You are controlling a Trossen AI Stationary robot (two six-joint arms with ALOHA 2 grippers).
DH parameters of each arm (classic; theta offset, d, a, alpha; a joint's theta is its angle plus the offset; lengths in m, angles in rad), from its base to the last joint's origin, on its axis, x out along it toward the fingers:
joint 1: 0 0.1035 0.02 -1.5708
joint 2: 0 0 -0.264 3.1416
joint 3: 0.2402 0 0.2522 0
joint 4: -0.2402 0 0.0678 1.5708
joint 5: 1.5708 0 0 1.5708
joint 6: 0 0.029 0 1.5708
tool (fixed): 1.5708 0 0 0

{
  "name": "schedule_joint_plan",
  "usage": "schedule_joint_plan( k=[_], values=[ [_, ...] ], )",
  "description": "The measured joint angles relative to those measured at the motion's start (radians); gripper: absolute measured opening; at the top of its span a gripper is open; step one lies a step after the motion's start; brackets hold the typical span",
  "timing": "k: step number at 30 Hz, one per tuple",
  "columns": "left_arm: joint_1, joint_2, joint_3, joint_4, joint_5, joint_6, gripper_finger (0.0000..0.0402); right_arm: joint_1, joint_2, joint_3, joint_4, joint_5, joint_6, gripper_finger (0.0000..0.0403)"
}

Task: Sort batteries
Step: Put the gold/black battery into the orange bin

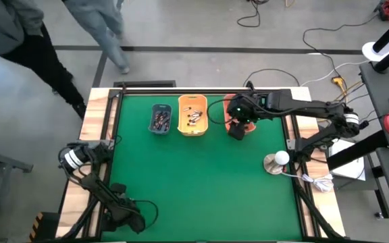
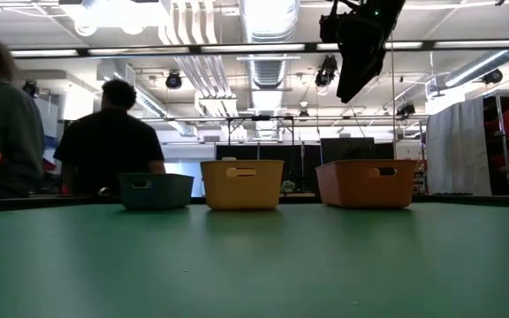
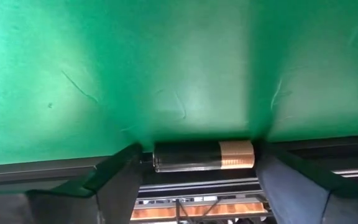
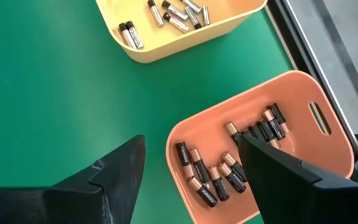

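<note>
1 black-and-copper battery [image 3: 204,155] lies between the left gripper's [image 3: 194,180] spread fingers.

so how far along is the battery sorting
Mostly done: batteries lie in the grey-blue bin, yellow bin and orange bin. The open right gripper hovers over the orange one. One battery sits between the left gripper's open fingers at the table's edge, unsorted.

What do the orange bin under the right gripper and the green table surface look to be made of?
The orange rectangular bin looks like moulded plastic with a smooth matt finish: rounded corners, a thin rim and a cut-out handle slot. The green table surface looks like a soft mat or felt-like sheet, judging by its faint creases and scuffs; which one is unclear.
</note>
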Motion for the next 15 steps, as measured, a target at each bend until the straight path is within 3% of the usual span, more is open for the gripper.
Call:
schedule_joint_plan(
  k=[11, 15],
  values=[
    [0.005, -0.014, -0.005, -0.006, -0.067, 0.002, 0.0204, 0.002, 0.003, 0.001, -0.001, -0.007, -0.03, 0.0258],
    [0.007, -0.046, 0.007, -0.014, -0.105, -0.003, 0.0203, 0.009, -0.009, 0.03, -0.001, -0.007, -0.042, 0.0255]
  ],
)
